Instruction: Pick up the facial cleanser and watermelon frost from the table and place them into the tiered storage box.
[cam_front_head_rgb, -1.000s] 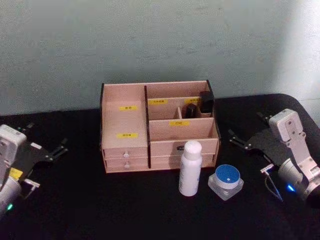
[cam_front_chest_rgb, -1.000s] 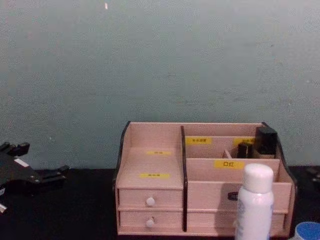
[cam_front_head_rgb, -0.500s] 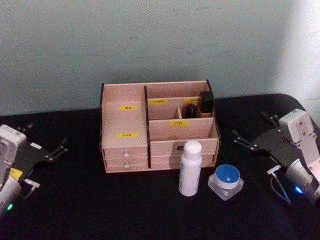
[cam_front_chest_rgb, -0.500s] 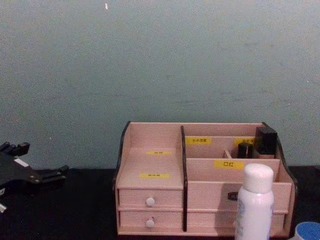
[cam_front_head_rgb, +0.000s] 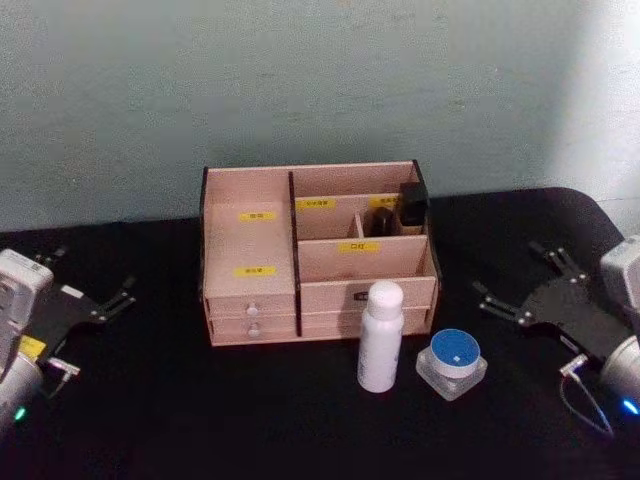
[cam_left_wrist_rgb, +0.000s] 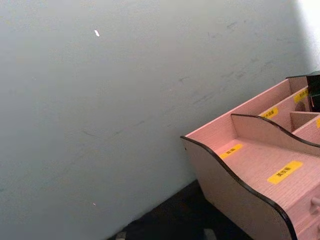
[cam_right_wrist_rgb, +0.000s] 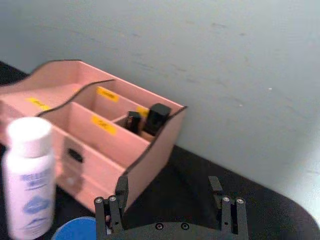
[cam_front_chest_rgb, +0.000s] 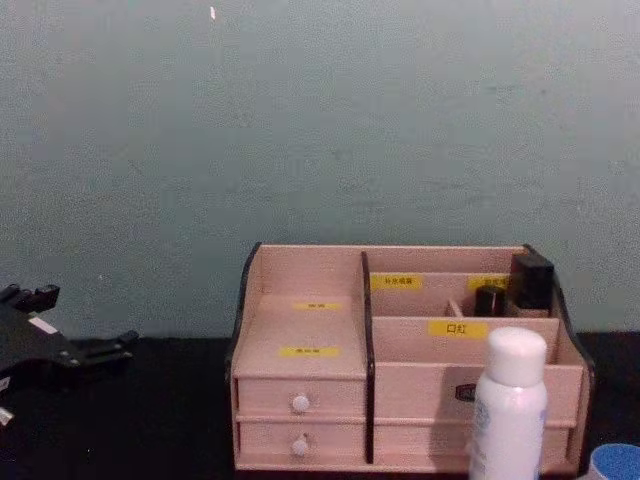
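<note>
Standing close together on the black tabletop (cam_front_head_rgb: 200, 400) before the pink wooden tiered storage box (cam_front_head_rgb: 248, 240), the tall white facial cleanser bottle (cam_front_head_rgb: 380, 335) may topple if the open right end effector (cam_front_head_rgb: 508, 270) clips it reaching the blue-lidded watermelon frost jar (cam_front_head_rgb: 452, 362); the left end effector (cam_front_head_rgb: 92, 272) idles open.

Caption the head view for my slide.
The facial cleanser and watermelon frost stand before the tiered storage box; left gripper and right gripper open alongside.

1. Tiered storage box (cam_front_head_rgb: 250, 245): pale wood, matt, with fine visible grain; edges dark; yellow labels (cam_front_head_rgb: 254, 270) look like paper.
2. Facial cleanser (cam_front_head_rgb: 380, 340): smooth white plastic with a slight sheen.
3. Watermelon frost (cam_front_head_rgb: 452, 364): clear, glass-like jar; smooth blue lid.
4. Table (cam_front_head_rgb: 150, 400): black, matt, non-reflective surface.
5. Wall (cam_front_head_rgb: 300, 80): pale matt paint, faintly scuffed.
</note>
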